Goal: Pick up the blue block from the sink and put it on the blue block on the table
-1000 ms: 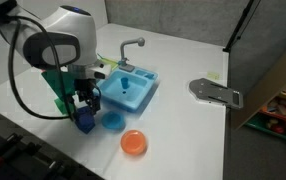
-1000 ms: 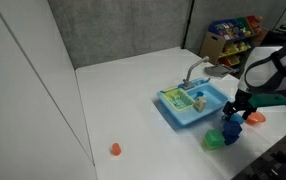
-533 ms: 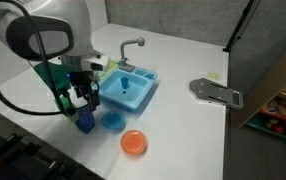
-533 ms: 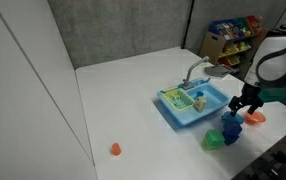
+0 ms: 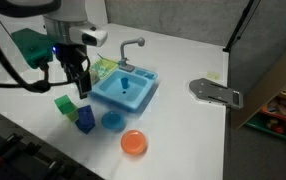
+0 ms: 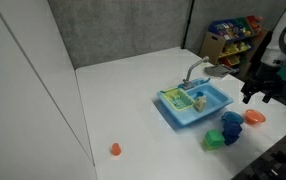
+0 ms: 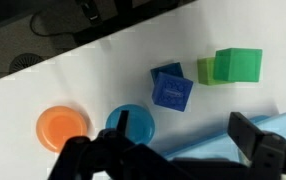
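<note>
Two blue blocks stand stacked on the white table, left of the blue toy sink. In the wrist view the top blue block sits slightly rotated on the lower one. My gripper hangs above and behind the stack, open and empty. It also shows in an exterior view above the stack, and in the wrist view its dark fingers stand apart over the sink's edge.
A green block lies beside the stack. A blue disc and an orange disc lie in front of the sink. A grey metal piece lies at the right. A small orange thing sits far off.
My gripper has let go of the top blue block, left it on the lower one, and risen up and back from the stack.
</note>
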Controlling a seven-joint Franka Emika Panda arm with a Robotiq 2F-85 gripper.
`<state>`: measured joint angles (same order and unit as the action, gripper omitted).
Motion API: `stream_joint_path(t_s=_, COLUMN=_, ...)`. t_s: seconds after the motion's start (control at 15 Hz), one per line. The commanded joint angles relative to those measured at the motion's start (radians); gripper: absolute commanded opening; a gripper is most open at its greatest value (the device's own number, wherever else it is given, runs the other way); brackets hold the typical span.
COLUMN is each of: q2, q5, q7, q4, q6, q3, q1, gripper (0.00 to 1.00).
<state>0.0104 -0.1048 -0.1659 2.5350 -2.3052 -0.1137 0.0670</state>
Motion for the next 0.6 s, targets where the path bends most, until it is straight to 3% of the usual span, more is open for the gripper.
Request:
stream_joint_path(t_s=0.0, q2=0.14, q5=0.04, q7=-0.073, q4=-0.008, q6=0.138, q3=0.005, q1=0.023, gripper=1.0)
stream_joint_path(t_s=0.53, q2=0.39, q5=0.234, q7=-0.171, q4=0.024, q6=0.279, q3=0.067, q1=0.059, gripper=1.0)
